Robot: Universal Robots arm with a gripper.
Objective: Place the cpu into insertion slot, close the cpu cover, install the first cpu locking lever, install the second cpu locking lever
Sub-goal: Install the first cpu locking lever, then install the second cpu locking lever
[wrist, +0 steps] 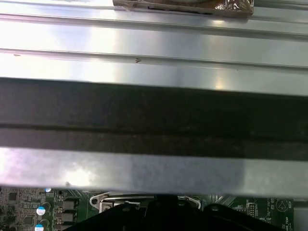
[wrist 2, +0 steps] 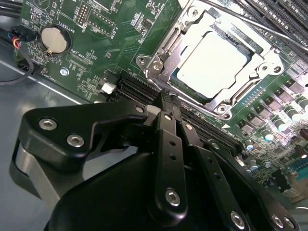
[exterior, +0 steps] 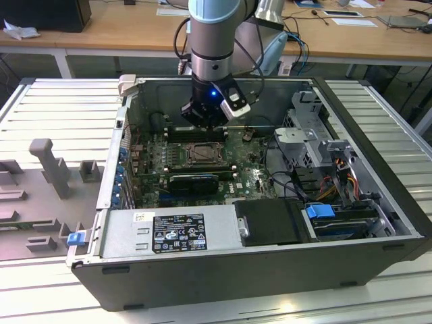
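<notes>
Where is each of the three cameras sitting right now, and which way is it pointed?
Exterior view: off the arm, raised, looking down into the open grey computer case; the arm's blue-and-grey wrist and black gripper hang over the green motherboard.
Second wrist view: rides on the arm, looking past the gripper's black linkage at the silver-grey square cpu seated under the shiny metal cpu cover.
First wrist view: rides on the arm, facing the case's grey wall, a strip of board below.
Shared: all three show the motherboard.
</notes>
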